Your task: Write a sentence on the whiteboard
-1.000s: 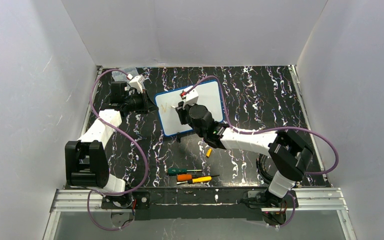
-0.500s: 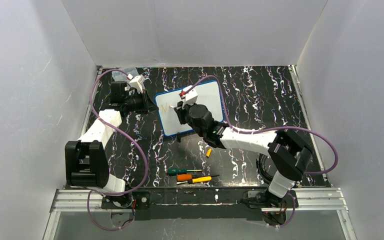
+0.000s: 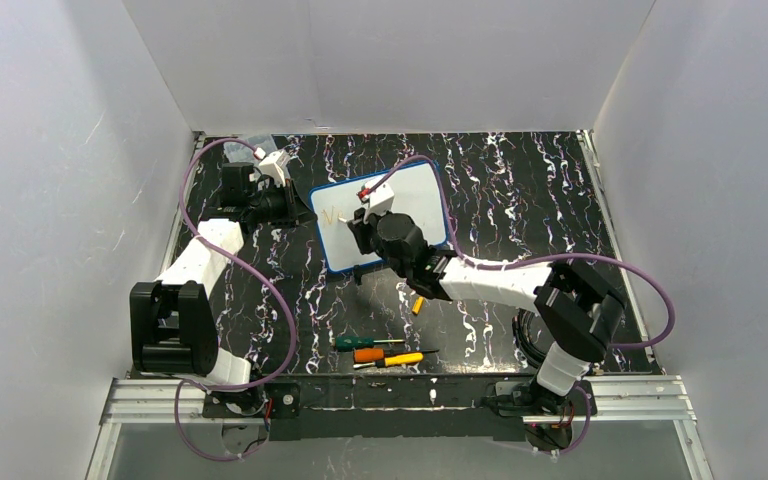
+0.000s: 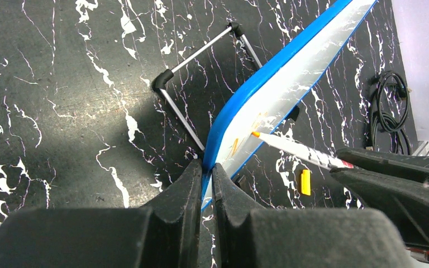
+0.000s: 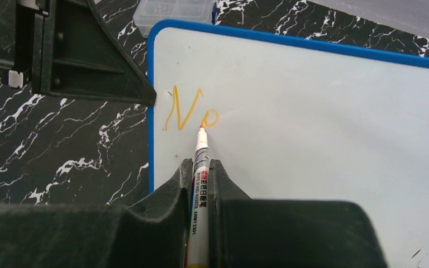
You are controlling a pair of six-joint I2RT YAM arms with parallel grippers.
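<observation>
While the left claw [image 4: 208,166] pinched the whiteboard [image 5: 324,145] steady by its edge, the right claw [image 5: 200,167], clamped on a marker [image 5: 201,148], put its tip to the barely begun sentence [image 5: 185,109].

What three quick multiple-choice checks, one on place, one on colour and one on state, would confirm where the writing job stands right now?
1. The left gripper pinches the whiteboard at:
A) its far right edge
B) the blue frame edge beside the first letter
C) the middle of its face

2. The writing is:
A) black
B) blue
C) orange

3. The right gripper is:
A) shut on the marker
B) open and empty
C) shut on an eraser

Answers:
1 B, the left wrist view shows its fingers closed on the blue frame.
2 C, the right wrist view shows orange strokes.
3 A, its fingers clamp the marker's barrel.
</observation>
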